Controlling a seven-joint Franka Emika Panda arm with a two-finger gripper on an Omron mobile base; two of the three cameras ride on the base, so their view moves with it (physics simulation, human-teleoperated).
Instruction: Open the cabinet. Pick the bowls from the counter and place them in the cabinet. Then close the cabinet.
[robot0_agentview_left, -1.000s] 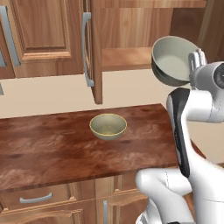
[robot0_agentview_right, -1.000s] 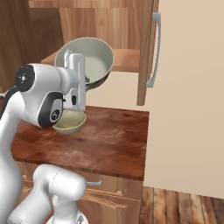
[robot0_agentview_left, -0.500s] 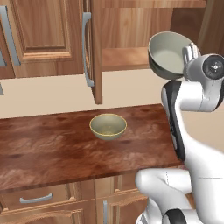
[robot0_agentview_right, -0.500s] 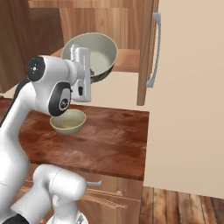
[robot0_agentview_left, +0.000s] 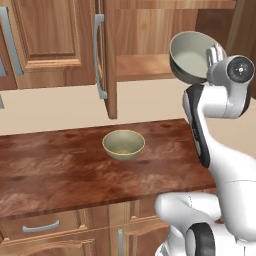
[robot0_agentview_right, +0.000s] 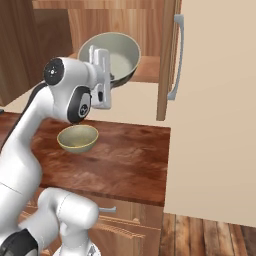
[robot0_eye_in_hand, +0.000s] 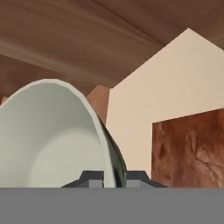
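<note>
At upper right of the left base view, the grey-green bowl (robot0_agentview_left: 189, 54) is pinched by its rim in the claw (robot0_agentview_left: 212, 55), tilted, with the open cabinet's shelf (robot0_agentview_left: 142, 67) lying just left.

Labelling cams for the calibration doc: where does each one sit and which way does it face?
Left base view: behind-left of the arm, facing the open cabinet and counter; arm at right.
Right base view: behind-right, same scene; arm at left.
Hand view: on the hand, along the pincer, shut on the grey-green bowl.
Shared: that bowl; both base views also show the beige-olive bowl.
</note>
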